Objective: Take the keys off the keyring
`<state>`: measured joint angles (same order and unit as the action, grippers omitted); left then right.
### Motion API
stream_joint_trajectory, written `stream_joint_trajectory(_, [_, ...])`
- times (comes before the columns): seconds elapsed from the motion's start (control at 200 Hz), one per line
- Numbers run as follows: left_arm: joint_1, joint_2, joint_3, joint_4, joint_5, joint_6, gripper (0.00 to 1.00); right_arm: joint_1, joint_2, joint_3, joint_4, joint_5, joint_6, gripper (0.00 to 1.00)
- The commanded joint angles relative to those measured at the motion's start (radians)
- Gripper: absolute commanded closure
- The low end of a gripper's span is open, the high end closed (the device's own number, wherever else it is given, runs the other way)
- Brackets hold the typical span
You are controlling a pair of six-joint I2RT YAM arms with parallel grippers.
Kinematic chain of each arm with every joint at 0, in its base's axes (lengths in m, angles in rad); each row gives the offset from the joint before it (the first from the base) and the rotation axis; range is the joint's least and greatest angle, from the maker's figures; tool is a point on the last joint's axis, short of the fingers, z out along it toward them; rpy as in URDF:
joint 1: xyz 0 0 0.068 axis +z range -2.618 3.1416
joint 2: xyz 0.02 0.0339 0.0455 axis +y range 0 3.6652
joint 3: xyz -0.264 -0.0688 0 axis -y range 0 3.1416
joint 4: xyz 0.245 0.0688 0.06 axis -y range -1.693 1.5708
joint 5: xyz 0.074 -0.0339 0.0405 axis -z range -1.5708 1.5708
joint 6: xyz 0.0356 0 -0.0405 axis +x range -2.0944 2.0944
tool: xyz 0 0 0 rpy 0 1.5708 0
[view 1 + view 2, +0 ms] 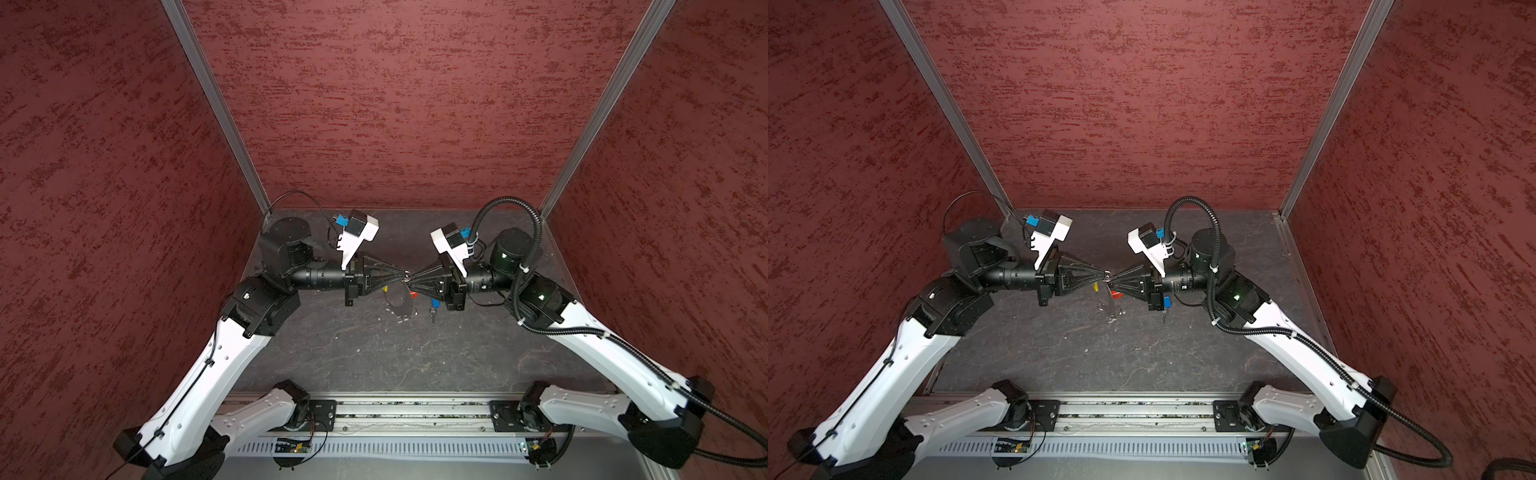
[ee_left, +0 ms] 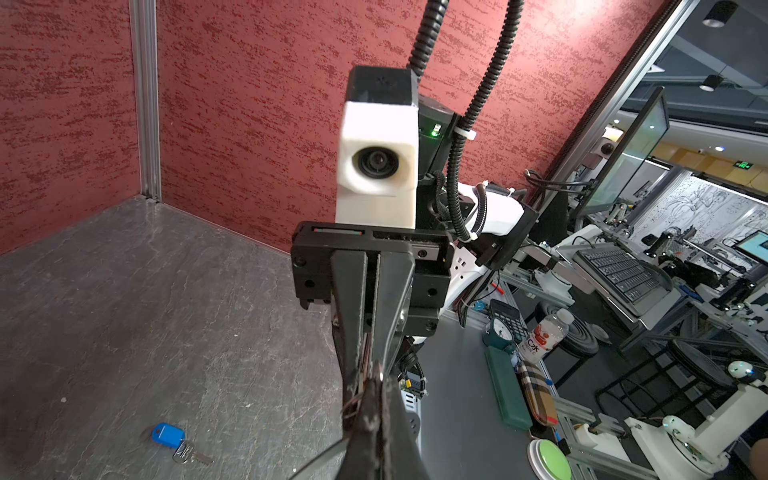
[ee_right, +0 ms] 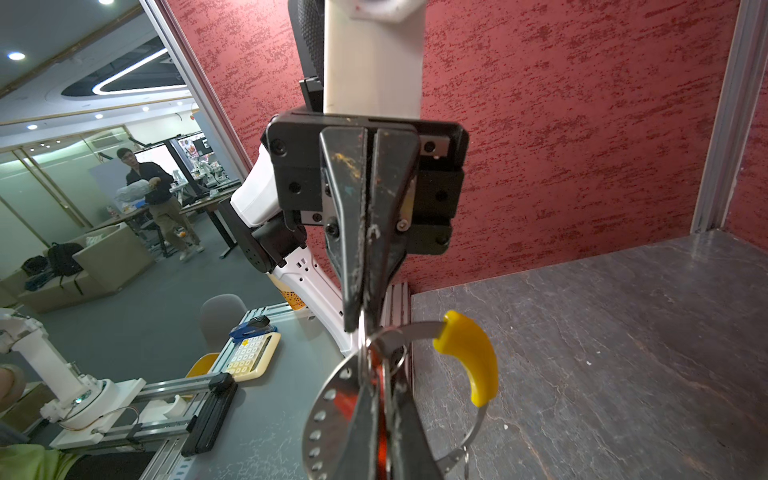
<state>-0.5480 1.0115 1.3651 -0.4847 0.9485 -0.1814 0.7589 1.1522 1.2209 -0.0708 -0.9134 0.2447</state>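
My two grippers meet tip to tip above the middle of the table. The left gripper [image 1: 404, 274] [image 3: 357, 324] is shut on a small silver ring of the keyring [image 3: 328, 407]. The keyring is a thin metal band with a yellow sleeve [image 3: 469, 353] [image 1: 385, 287], and it hangs beneath the tips. The right gripper [image 1: 411, 282] [image 3: 376, 365] is shut, and the red key [image 1: 413, 294] [image 1: 1117, 295] shows in the slit between its fingers. The blue key [image 2: 168, 434] [image 1: 434, 305] lies loose on the table under the right gripper, with a small ring on it.
Red textured walls close the dark slate table [image 1: 374, 353] on the left, back and right. An aluminium rail [image 1: 407, 415] with both arm bases runs along the front edge. Both forearms reach inward high over the middle.
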Motion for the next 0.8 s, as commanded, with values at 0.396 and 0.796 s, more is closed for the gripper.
stream_joint_trajectory(0.396, [0.005, -0.105, -0.18, 0.376, -0.077, -0.131, 1.0, 0.044, 0.043, 0.048, 0.063, -0.014, -0.003, 1.0])
stream_joint_trajectory(0.796, [0.005, -0.119, -0.246, 0.477, -0.068, -0.164, 1.0, 0.059, 0.045, 0.016, 0.221, 0.028, 0.054, 1.0])
